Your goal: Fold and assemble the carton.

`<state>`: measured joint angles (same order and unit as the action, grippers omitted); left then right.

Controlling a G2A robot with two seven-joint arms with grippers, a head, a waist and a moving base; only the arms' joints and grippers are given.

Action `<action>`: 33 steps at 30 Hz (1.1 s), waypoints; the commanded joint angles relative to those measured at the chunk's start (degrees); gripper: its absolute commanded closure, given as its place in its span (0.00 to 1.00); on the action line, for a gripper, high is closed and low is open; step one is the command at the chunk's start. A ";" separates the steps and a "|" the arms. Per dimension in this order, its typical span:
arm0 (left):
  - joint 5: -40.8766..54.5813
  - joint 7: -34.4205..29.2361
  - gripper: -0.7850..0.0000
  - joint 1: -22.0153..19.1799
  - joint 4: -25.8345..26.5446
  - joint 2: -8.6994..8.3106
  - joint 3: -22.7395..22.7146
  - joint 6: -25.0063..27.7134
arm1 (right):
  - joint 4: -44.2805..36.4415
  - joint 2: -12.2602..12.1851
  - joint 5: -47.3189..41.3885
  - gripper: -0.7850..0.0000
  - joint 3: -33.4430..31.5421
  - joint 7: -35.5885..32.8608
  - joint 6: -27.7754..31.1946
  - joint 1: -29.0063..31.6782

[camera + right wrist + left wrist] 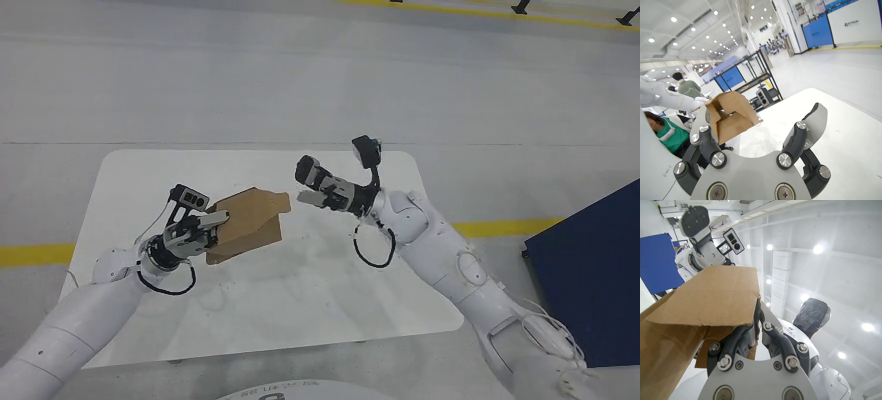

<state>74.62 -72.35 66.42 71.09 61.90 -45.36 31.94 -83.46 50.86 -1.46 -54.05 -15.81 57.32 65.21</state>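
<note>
Since the left gripper (211,226) pinches just one frayed edge of the box (252,222) (held above the table (330,295)), it could tear or slip; right gripper (308,184), fingers spread, sits nearby and might bump it loose.

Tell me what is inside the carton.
Through the open end of the carton, only its own inward-folded flaps show, no contents. Those flaps and the walls hide the deeper interior. The left gripper clamps one edge.

Count: 1 carton (250,222), brown cardboard. 1 white table (330,300). 2 grippers, one per arm: left gripper (207,228), right gripper (303,183). 1 black shelf rack (755,78) in background.
</note>
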 commanded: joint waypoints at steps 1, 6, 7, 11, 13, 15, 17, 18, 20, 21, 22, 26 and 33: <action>-0.48 -0.14 1.00 0.42 -0.23 0.33 -0.92 -0.15 | -2.72 -0.64 -6.19 0.00 -0.99 -2.86 0.68 1.35; -2.31 -0.19 1.00 0.78 -0.66 1.31 -2.34 -0.20 | -6.44 -2.21 -26.40 0.00 -1.17 -22.66 0.68 2.32; -2.99 -0.06 1.00 0.76 -0.75 1.50 -2.56 -0.06 | -5.84 -2.36 -29.67 0.00 -1.12 -26.87 0.68 1.92; -5.93 0.97 1.00 0.94 -1.00 2.12 -3.56 0.96 | -4.18 -2.47 -33.12 0.00 0.99 -31.64 -0.49 -0.34; -7.17 1.42 1.00 1.11 -1.10 2.35 -4.17 1.41 | -3.69 -2.47 -32.75 0.08 2.24 -32.18 -1.02 -1.41; -8.13 1.67 1.00 1.34 -1.34 2.53 -4.81 1.67 | -3.38 -2.47 -32.39 0.21 3.28 -32.34 -1.18 -2.21; -9.06 1.78 1.00 1.59 -1.58 2.69 -5.39 1.77 | -3.13 -2.53 -32.15 0.35 4.07 -32.11 -0.96 -2.82; -9.57 1.82 1.00 1.66 -1.80 2.76 -5.67 1.81 | -3.00 -2.56 -32.12 0.46 4.43 -31.94 -0.79 -3.06; -10.12 1.80 1.00 1.81 -1.95 2.95 -6.15 1.79 | -2.84 -2.66 -32.05 0.55 5.11 -31.65 -0.50 -3.48; -10.26 1.72 1.00 1.89 -2.01 3.05 -6.37 1.71 | -2.75 -2.71 -32.04 0.58 5.43 -31.52 -0.37 -3.67; -10.35 1.69 1.00 1.97 -2.10 3.14 -6.64 1.68 | -2.69 -2.77 -32.13 0.60 5.76 -31.46 -0.30 -3.86; -11.47 1.67 1.00 2.16 -2.35 3.50 -7.53 1.66 | -2.10 -3.06 -32.17 0.65 6.82 -31.47 -0.32 -4.67; -13.68 1.82 1.00 2.15 -2.50 4.14 -8.53 1.81 | 0.10 -3.11 -30.37 0.65 7.58 -31.27 -0.12 -5.88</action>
<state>61.33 -70.59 68.56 68.60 65.97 -53.75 33.69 -83.75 47.70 -32.14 -46.48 -47.11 57.17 59.48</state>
